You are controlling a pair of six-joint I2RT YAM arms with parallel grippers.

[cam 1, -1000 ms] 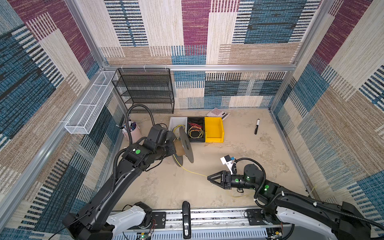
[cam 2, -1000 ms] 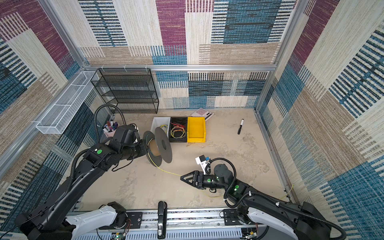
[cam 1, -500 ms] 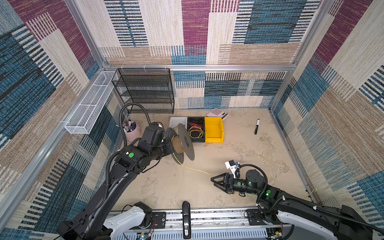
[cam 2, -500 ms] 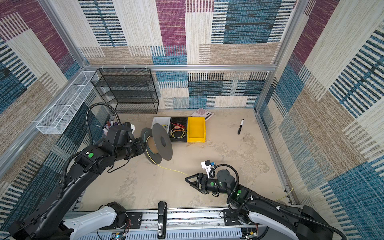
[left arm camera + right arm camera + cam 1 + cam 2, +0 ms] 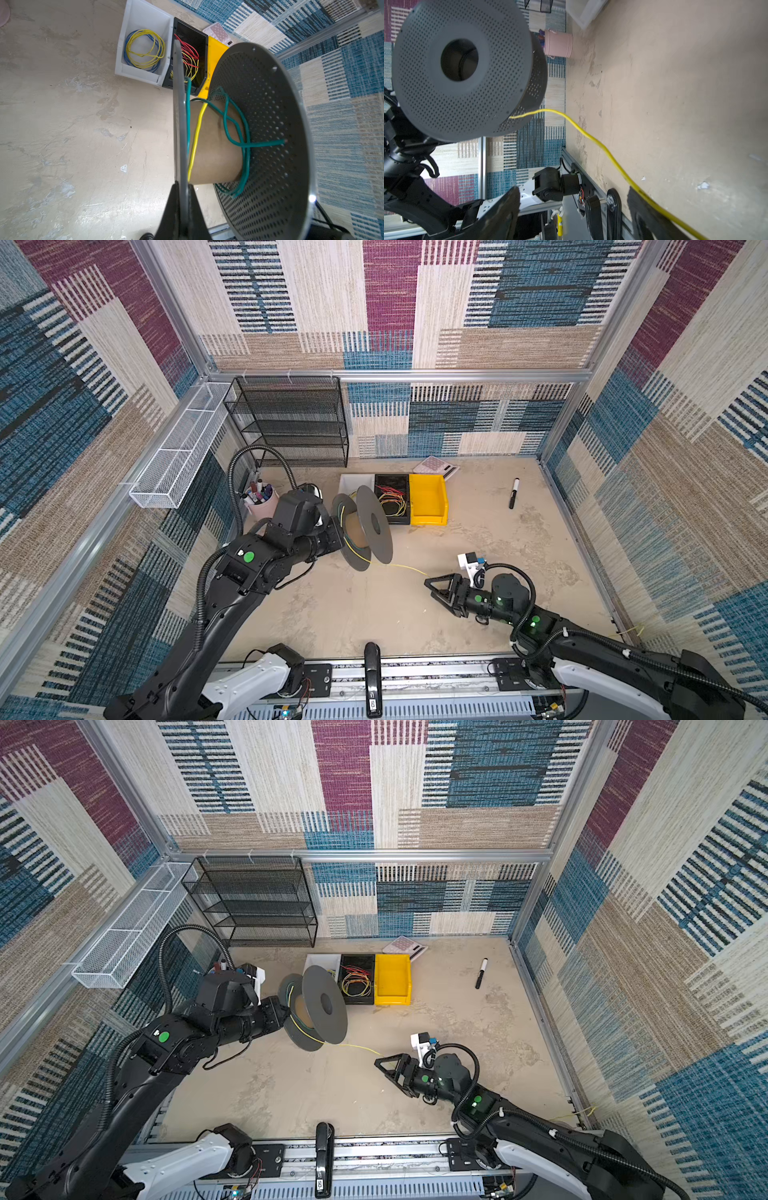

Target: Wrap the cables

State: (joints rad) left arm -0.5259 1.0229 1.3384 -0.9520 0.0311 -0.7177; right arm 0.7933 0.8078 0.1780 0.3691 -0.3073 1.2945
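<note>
Left wrist: left pincer [image 5: 182,187] pinches spool [image 5: 259,135] (right pincer [image 5: 573,193] gapes).

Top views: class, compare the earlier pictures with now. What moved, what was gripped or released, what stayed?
The right gripper, open, shifted slightly right, away from the spool. The left arm's elbow swung toward the left wall, turning the spool a little. Nothing taken or released: the left gripper stays shut on the spool's flange. Bins unmoved.
</note>
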